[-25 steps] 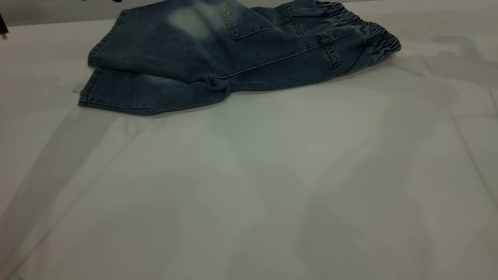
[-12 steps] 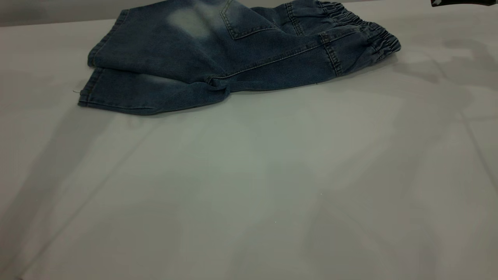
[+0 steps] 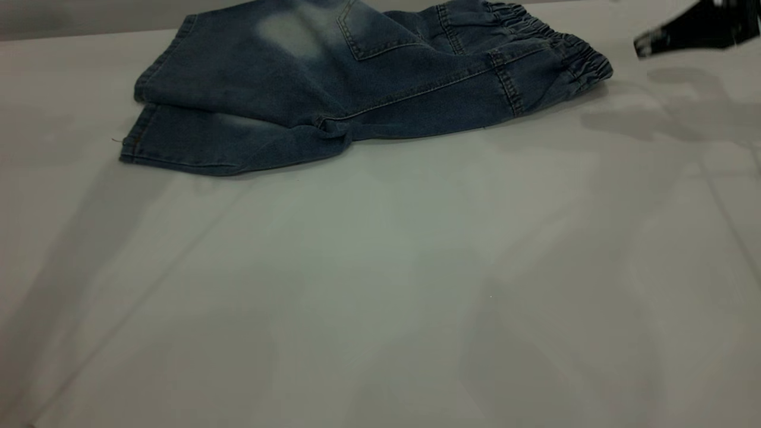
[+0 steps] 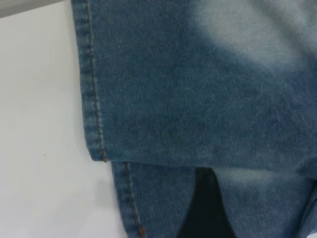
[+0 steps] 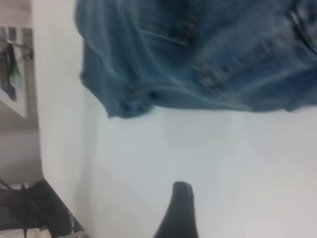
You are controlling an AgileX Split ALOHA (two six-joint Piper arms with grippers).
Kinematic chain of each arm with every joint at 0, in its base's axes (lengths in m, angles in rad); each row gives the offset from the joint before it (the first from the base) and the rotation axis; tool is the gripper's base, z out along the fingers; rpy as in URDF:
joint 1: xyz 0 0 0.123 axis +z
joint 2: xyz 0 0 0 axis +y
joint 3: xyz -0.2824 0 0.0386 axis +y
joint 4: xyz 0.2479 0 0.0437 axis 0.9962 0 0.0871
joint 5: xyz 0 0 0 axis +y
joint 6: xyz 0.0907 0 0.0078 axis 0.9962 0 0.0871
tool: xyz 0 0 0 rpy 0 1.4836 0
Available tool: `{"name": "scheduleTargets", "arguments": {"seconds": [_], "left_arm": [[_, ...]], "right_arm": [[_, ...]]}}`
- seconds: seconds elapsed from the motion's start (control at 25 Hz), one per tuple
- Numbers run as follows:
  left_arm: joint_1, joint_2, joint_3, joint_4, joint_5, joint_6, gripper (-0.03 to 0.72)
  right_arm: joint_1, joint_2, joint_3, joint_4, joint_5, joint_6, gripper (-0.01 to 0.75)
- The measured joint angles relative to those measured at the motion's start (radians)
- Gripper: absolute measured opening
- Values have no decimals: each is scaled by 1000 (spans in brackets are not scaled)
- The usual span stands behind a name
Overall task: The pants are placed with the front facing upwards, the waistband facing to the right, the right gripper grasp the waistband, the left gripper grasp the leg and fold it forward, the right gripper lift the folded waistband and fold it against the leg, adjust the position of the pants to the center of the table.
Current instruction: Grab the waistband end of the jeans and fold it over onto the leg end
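The blue denim pants (image 3: 357, 89) lie folded lengthwise at the far side of the table (image 3: 380, 285), leg hems (image 3: 134, 142) to the left and the gathered waistband (image 3: 571, 50) to the right. My right gripper (image 3: 645, 44) hangs just right of the waistband, apart from it. Its wrist view shows one finger (image 5: 181, 208) over bare table, short of the pants (image 5: 198, 59), with nothing beside it. My left gripper is out of the exterior view. In the left wrist view one dark finger (image 4: 205, 208) hovers over the leg (image 4: 198, 99) near its stitched hem (image 4: 91, 99), holding nothing.
The near half of the table carries only shadows. In the right wrist view the table edge (image 5: 37, 124) shows, with a dark stand (image 5: 29, 208) and clutter (image 5: 10, 74) beyond it.
My right gripper has come into the exterior view from the upper right and dropped toward the waistband. Dark parts at the far left edge a second ago are gone. The pants have not moved.
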Motion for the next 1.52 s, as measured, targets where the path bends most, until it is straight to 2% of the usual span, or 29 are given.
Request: {"name": "scheduleTargets", "arguments": {"seconds": [0.24, 0.52, 0.88, 1.24, 1.52], "left_arm": [[0, 0, 0, -1, -1, -1, 475], [0, 0, 0, -1, -2, -1, 475], [0, 0, 0, -2, -20, -2, 475], [0, 0, 0, -2, -26, -2, 475], [0, 0, 0, -2, -30, 1, 475]], "right_arm": [[0, 48, 0, 32, -35, -41, 573], [0, 86, 0, 161, -100, -71, 580], [0, 121, 0, 175, -178, -71, 592], [0, 179, 0, 287, -184, -117, 592], [1, 187, 0, 323, -249, -142, 591]]}}
